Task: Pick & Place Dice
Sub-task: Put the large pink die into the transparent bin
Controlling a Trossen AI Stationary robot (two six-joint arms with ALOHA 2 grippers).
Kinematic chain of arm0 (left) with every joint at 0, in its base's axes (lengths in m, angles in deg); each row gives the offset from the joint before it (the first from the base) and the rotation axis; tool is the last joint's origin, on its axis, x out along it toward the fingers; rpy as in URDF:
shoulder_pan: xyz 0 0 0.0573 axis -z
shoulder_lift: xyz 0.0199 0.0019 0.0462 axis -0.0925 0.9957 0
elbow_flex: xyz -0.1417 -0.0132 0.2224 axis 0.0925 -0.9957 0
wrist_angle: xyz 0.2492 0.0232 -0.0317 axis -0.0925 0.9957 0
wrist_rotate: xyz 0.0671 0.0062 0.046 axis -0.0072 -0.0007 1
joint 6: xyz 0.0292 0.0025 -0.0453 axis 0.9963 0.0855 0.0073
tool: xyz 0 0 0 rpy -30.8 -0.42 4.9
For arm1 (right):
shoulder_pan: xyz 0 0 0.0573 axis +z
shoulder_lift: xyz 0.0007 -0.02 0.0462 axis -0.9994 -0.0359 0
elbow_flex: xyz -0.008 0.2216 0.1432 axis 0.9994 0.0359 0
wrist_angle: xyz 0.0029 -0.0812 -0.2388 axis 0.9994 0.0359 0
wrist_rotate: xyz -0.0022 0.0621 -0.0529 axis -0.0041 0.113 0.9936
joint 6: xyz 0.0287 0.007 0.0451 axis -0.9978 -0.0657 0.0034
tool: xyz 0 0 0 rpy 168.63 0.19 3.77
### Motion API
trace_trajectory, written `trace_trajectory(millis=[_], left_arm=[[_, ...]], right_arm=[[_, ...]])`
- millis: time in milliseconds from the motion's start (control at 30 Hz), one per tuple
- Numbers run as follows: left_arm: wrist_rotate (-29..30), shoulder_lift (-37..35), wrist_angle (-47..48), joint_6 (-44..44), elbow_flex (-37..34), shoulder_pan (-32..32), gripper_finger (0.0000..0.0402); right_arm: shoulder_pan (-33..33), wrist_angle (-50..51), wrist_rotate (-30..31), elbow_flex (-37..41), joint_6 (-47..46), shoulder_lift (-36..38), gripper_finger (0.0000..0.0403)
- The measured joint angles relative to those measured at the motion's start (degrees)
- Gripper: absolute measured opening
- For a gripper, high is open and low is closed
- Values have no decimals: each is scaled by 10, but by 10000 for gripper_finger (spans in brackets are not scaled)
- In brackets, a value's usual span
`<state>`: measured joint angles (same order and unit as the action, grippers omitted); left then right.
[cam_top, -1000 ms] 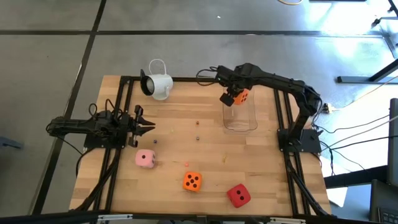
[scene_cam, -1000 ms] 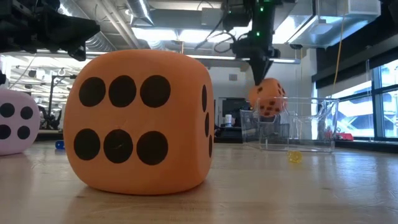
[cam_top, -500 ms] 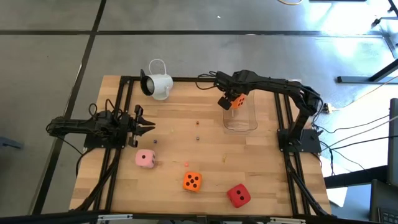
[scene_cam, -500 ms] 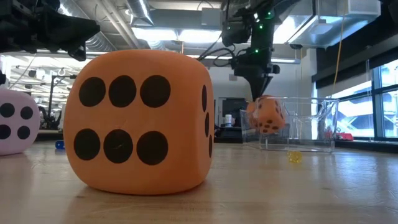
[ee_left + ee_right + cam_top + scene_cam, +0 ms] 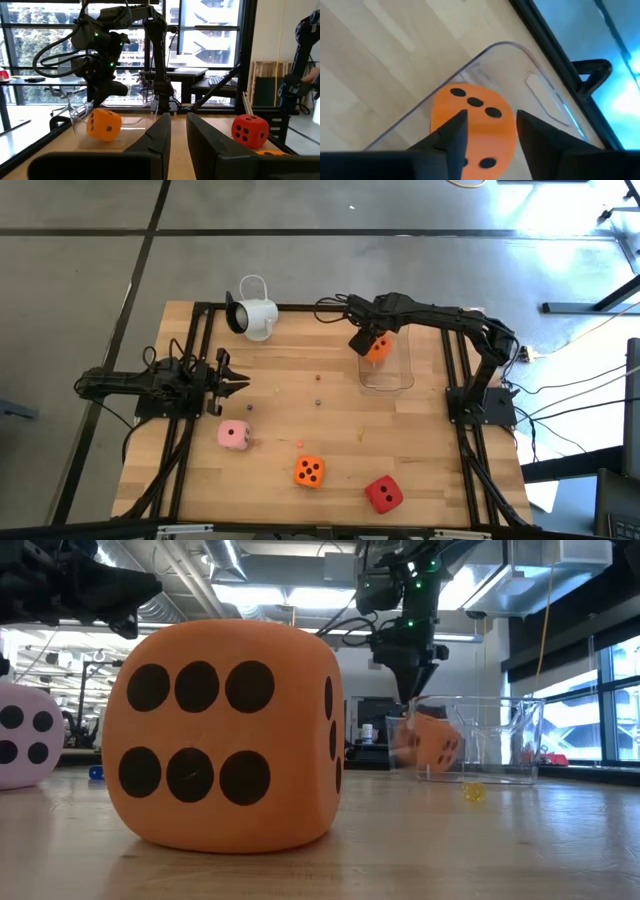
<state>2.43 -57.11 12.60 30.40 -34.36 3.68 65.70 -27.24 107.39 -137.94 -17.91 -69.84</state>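
Left gripper [image 5: 240,384] idle at table's left edge, jaws nearly together, empty. Pink die [image 5: 234,435], orange die [image 5: 309,472], red die [image 5: 383,494] wait on table. Right gripper [image 5: 366,343] over clear box [image 5: 386,370], jaws apart, second orange die [image 5: 379,348] dropping inside. Lift straight up, clear of rim.

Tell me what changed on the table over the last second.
The right gripper came down over the clear plastic container and opened, letting go of the small orange foam die, which dropped inside. The left gripper, pale pink die, second orange die and red die stayed put.
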Motion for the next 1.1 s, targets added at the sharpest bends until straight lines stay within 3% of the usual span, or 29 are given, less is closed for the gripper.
trace_trajectory(millis=[200, 433, 800, 1100], left_arm=[[1, 0, -2, -5, 0, 0, 55], [-6, 0, 17, -43, 15, 0, 55], [20, 54, 306, -149, 218, 0, 60], [18, 155, 504, -260, 349, 0, 109]], right_arm=[[6, 0, -17, 0, 0, 4, 189], [30, 4, 17, -44, 1, 23, 189], [93, 1, 74, -146, 0, 71, 190], [159, -19, 124, -150, 6, 84, 190]])
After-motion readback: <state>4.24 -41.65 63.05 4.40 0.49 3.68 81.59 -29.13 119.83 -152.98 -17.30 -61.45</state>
